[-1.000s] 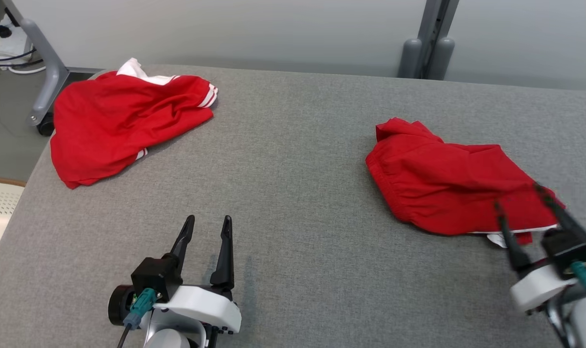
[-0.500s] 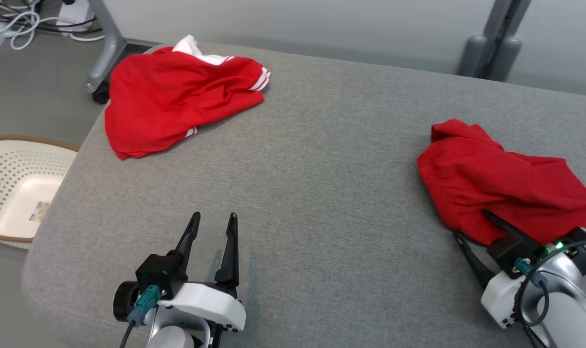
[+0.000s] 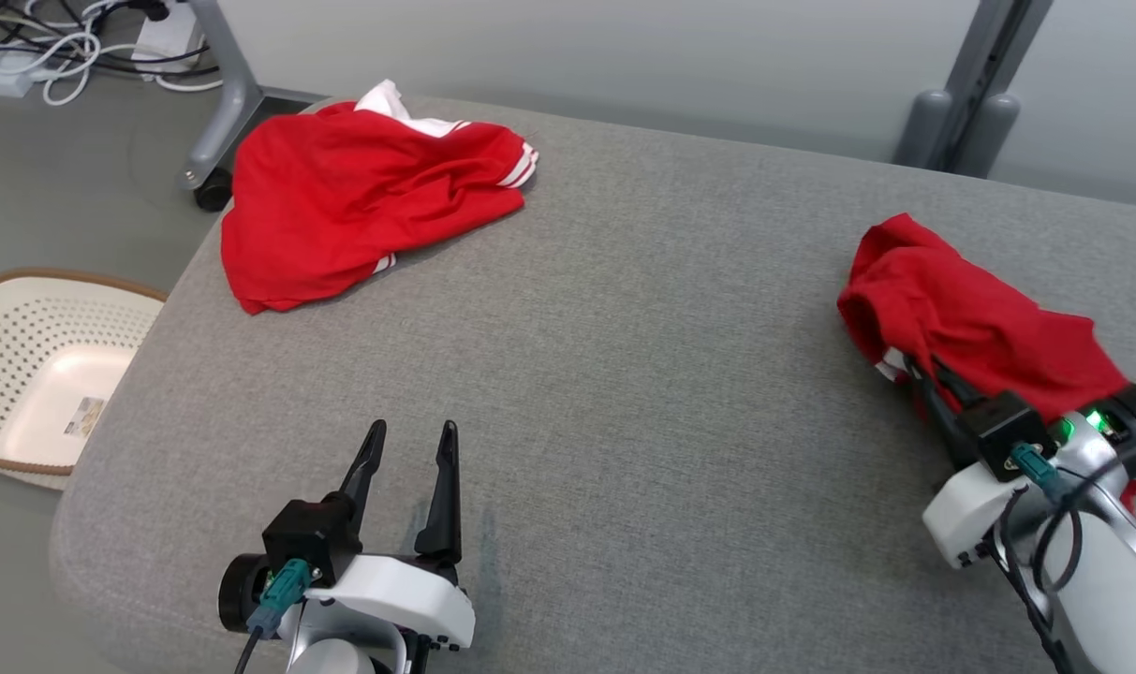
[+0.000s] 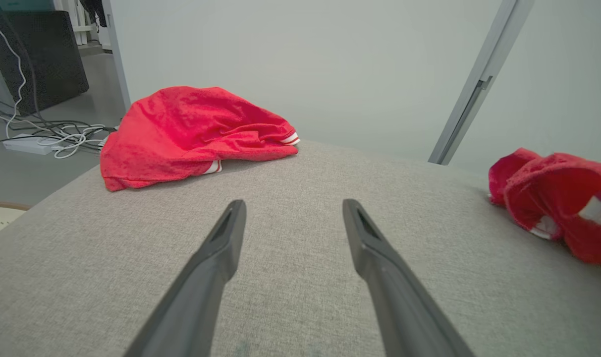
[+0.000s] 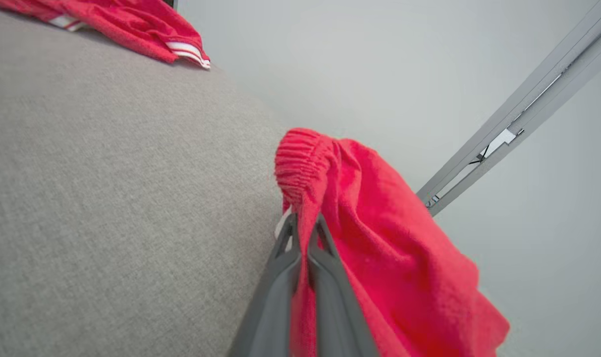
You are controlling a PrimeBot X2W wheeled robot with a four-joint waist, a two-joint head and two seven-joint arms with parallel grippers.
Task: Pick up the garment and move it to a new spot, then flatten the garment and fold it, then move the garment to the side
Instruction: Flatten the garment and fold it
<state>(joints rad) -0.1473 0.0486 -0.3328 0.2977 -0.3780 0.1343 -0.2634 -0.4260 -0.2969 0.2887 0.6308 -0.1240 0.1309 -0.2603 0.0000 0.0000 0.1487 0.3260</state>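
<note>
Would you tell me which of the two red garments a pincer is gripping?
The right-hand garment, pinched in the right pincer; the white-striped garment lies loose at the far left.

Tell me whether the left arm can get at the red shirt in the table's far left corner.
Probably yes: its fingers stand open and empty, with only bare table between them and the shirt, though it may be a stretch.

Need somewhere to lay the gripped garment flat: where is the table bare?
The table is bare across the middle, between the striped garment at the far left corner and the red garment pinched in the right gripper, including ahead of the open left gripper. The right edge is crowded.
</note>
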